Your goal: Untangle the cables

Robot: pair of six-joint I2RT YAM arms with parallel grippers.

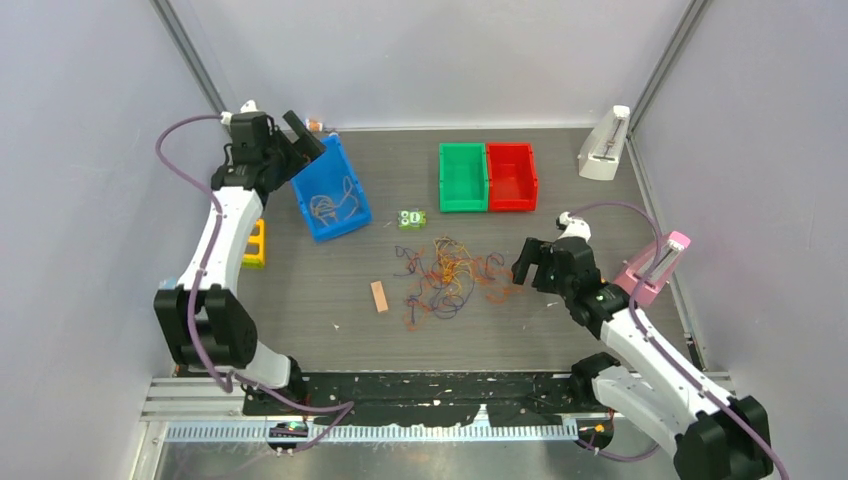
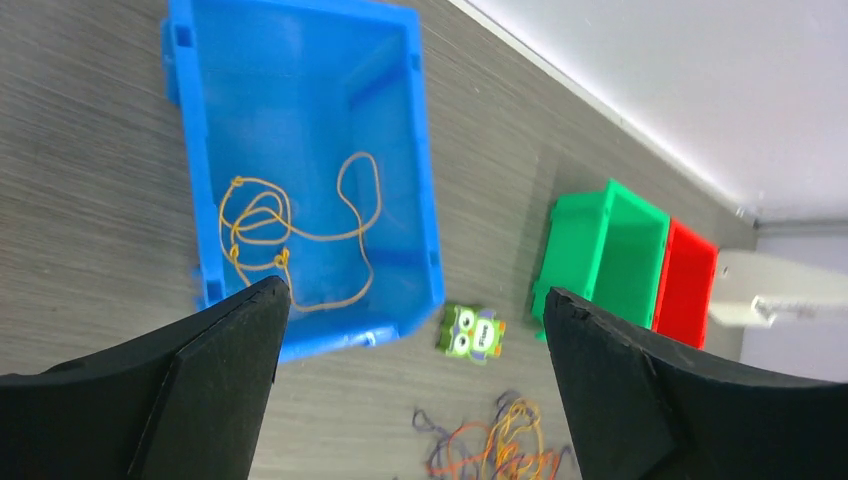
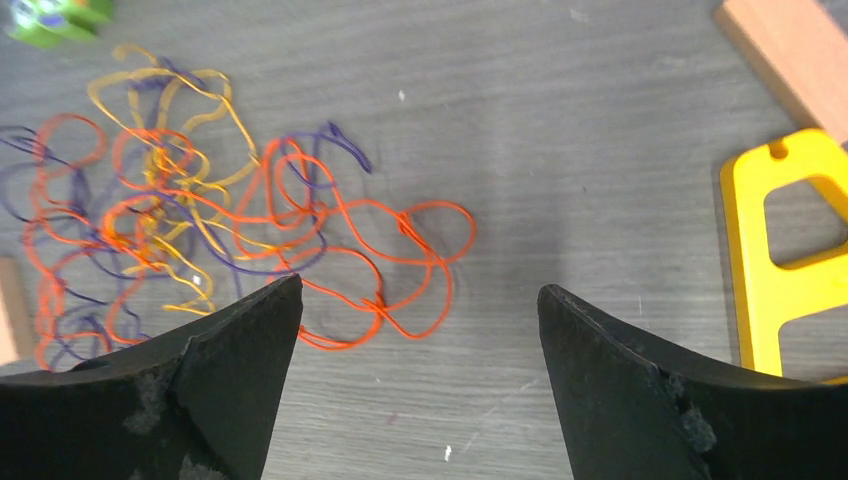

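Note:
The cables (image 1: pixel 450 275) lie as a loose tangle of orange, yellow and purple strands mid-table, also seen in the right wrist view (image 3: pixel 200 230) and at the bottom of the left wrist view (image 2: pixel 500 445). One yellowish cable (image 2: pixel 290 235) lies alone inside the blue bin (image 2: pixel 300 60). My left gripper (image 1: pixel 308 140) hovers over that bin's (image 1: pixel 345 225) far left corner, open (image 2: pixel 415 295) and holding nothing. My right gripper (image 1: pixel 530 265) is just right of the tangle, low over the table, open (image 3: pixel 420 290) with bare tabletop between its fingers and an orange loop (image 3: pixel 400 270) just ahead.
A green bin (image 1: pixel 463 177) and a red bin (image 1: pixel 511 177) stand side by side at the back. A green owl toy (image 1: pixel 411 219), a wooden block (image 1: pixel 379 296) and a yellow frame piece (image 1: pixel 256 243) lie around. A white stand (image 1: pixel 603 145) and a pink stand (image 1: pixel 655 265) line the right wall.

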